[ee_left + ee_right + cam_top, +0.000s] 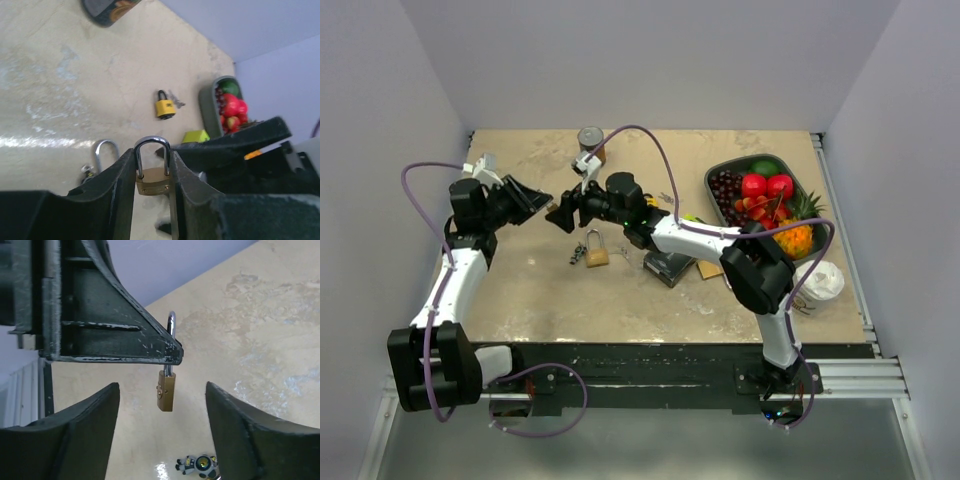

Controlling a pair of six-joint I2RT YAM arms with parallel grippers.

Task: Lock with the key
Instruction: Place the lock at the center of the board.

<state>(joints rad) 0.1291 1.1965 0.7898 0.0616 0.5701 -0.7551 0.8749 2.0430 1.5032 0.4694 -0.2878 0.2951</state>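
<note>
Above the counter (pixel 520 290), your left end effector (pixel 152 155) pinches the small brass padlock (pixel 152 182): likely light, rigid and slick, so favour its flat body; your right end effector (pixel 162 390) is spread.

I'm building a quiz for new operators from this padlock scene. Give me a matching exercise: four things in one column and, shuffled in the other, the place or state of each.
Things
1. left gripper
2. right gripper
3. yellow padlock
4. can

Place or state
A. at the far edge of the table
B. open, holding nothing
C. lying on the table, keys beside it
D. shut on a small brass padlock

Pairs: 1-D, 2-B, 3-C, 4-A
</note>
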